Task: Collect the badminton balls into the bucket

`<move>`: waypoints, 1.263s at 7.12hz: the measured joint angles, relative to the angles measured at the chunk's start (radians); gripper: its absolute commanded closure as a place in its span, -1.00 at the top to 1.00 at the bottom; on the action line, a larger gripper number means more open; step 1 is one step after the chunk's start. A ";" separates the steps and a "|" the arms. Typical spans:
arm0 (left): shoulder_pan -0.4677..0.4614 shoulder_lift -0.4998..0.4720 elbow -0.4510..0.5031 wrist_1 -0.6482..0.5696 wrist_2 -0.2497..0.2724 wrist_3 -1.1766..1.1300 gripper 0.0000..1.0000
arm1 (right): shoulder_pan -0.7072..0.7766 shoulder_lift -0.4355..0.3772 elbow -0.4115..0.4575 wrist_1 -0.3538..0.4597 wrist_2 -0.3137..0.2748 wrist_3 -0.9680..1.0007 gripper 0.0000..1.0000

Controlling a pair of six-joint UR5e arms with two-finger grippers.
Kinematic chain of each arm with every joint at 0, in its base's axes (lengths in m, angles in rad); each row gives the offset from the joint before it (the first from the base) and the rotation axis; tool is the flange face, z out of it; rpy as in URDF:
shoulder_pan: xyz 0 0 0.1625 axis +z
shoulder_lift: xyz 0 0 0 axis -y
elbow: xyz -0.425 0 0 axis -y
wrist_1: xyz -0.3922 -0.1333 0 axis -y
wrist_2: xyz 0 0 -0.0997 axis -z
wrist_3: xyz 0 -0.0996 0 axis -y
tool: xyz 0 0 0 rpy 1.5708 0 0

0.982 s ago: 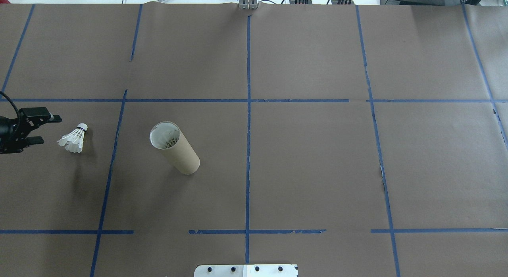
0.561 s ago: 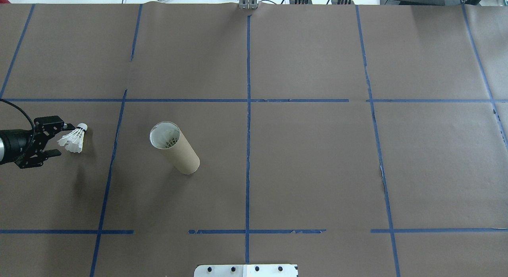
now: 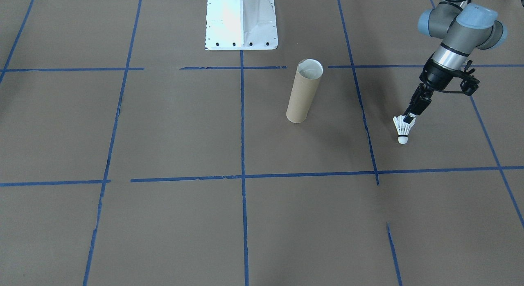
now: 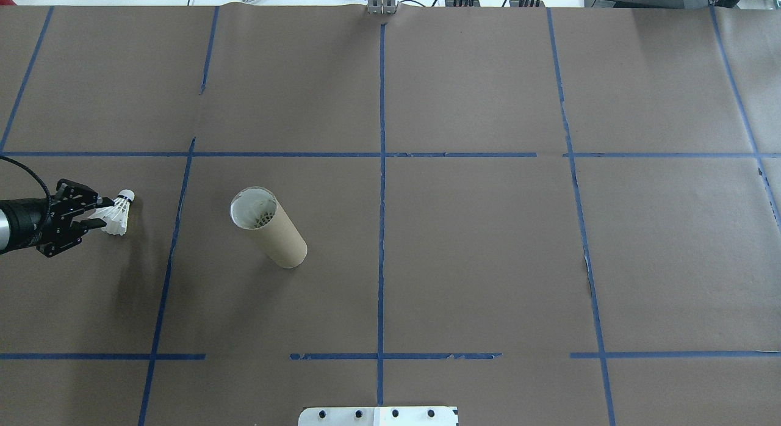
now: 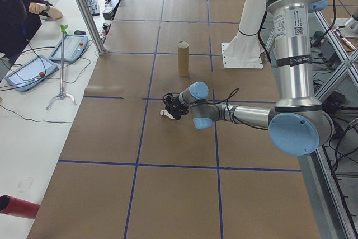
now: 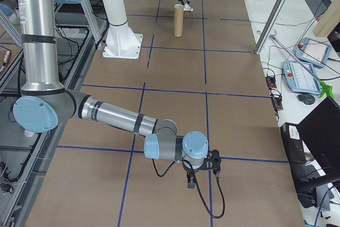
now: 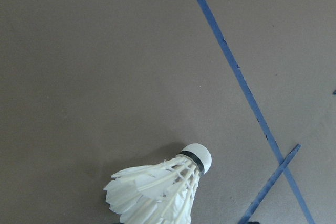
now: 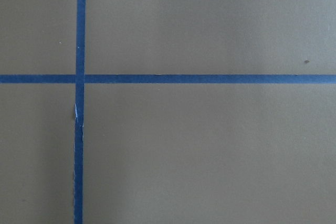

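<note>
Overhead view: the left gripper [image 4: 91,217] has advanced and narrowed around the shuttlecock [image 4: 116,215] feathers. Full clamping cannot be told. Carrying to the bucket [image 4: 268,227] comes next.

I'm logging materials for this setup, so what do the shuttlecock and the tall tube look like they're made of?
The small white feather shuttlecock looks like real or synthetic feathers, given its overlapping ribbed vanes, with a smooth matte white tip, possibly coated cork. The tall brown cardboard tube looks like matte kraft cardboard, with a pale lining inside the mouth.

Brown paper-covered table [image 4: 476,243] — blue tape grid [image 4: 382,231], white side bench [image 5: 33,132]
</note>
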 measured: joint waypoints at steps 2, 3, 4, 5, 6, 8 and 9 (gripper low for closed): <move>0.001 -0.001 0.003 0.000 0.003 -0.005 -1.00 | 0.000 0.000 0.000 0.000 0.000 -0.001 1.00; -0.001 -0.001 0.000 0.000 0.001 -0.003 -1.00 | 0.000 0.000 0.000 0.000 0.000 -0.001 1.00; -0.004 0.000 -0.010 0.001 -0.010 0.007 -1.00 | 0.000 0.000 0.000 0.000 0.000 0.000 1.00; -0.010 0.002 -0.028 0.004 -0.052 0.040 -1.00 | 0.000 0.000 0.000 0.000 0.000 0.000 1.00; -0.023 0.009 -0.054 0.006 -0.128 0.098 -1.00 | 0.000 0.000 0.000 0.000 0.000 0.000 1.00; -0.078 0.027 -0.093 0.018 -0.282 0.268 -1.00 | 0.000 0.000 0.000 0.000 0.000 0.000 1.00; -0.115 0.031 -0.122 0.070 -0.352 0.385 -1.00 | 0.000 0.000 0.000 0.000 0.000 0.000 1.00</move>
